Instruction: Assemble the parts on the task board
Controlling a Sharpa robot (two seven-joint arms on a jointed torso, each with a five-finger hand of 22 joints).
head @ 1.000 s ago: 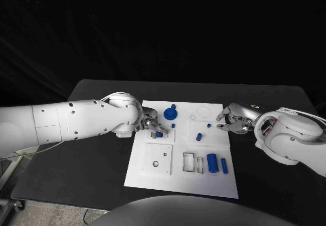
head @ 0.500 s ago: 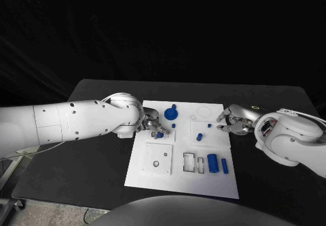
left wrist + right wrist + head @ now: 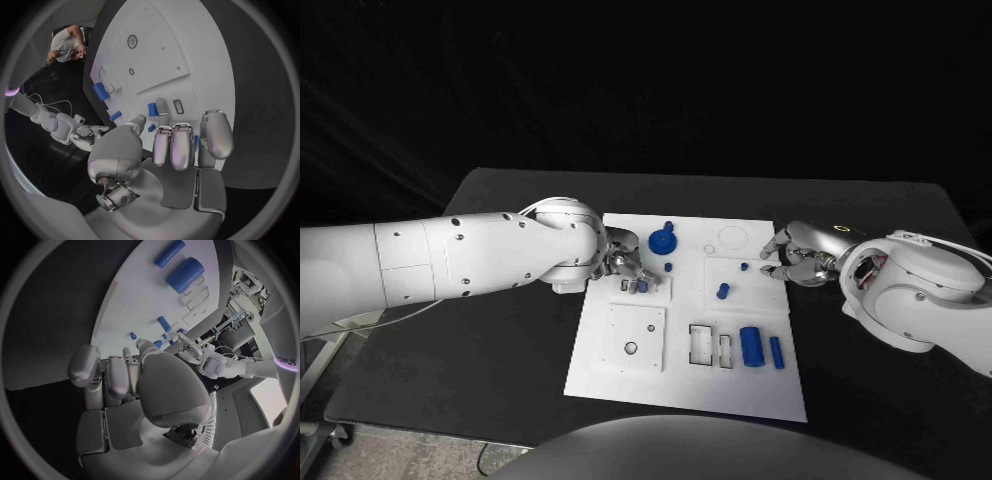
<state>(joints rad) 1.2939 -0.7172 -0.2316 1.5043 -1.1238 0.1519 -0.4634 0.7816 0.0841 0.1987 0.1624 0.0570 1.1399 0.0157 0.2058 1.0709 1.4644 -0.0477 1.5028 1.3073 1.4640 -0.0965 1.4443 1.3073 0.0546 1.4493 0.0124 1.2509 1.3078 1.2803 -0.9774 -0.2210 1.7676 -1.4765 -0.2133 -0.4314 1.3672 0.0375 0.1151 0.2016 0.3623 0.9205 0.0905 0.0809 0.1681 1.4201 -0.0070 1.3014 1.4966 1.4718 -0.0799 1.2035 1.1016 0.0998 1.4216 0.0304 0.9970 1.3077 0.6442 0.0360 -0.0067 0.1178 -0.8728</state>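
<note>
The white task board (image 3: 682, 390) lies in the middle of the black table. My left hand (image 3: 623, 268) hovers over the board's left side, fingers curled. In the left wrist view this hand (image 3: 169, 150) pinches a small blue part (image 3: 151, 128) between thumb and a fingertip, above the board (image 3: 162, 50). Beside it, another small blue block (image 3: 152, 109) stands on the board. My right hand (image 3: 790, 262) sits at the board's right edge, fingers curled in with nothing seen in them. A small blue peg (image 3: 743, 265) lies just off its fingertips.
A round blue disc (image 3: 661, 240) and a blue peg (image 3: 669, 225) sit at the board's far side. A short blue piece (image 3: 723, 291) lies mid-board. Two blue cylinders (image 3: 751, 346) (image 3: 776, 351) lie near the right front, beside rectangular slots (image 3: 701, 342). Black table surrounds the board.
My left hand's fingers have shifted slightly right with the small blue part, hiding more of it. The right hand has barely moved.
</note>
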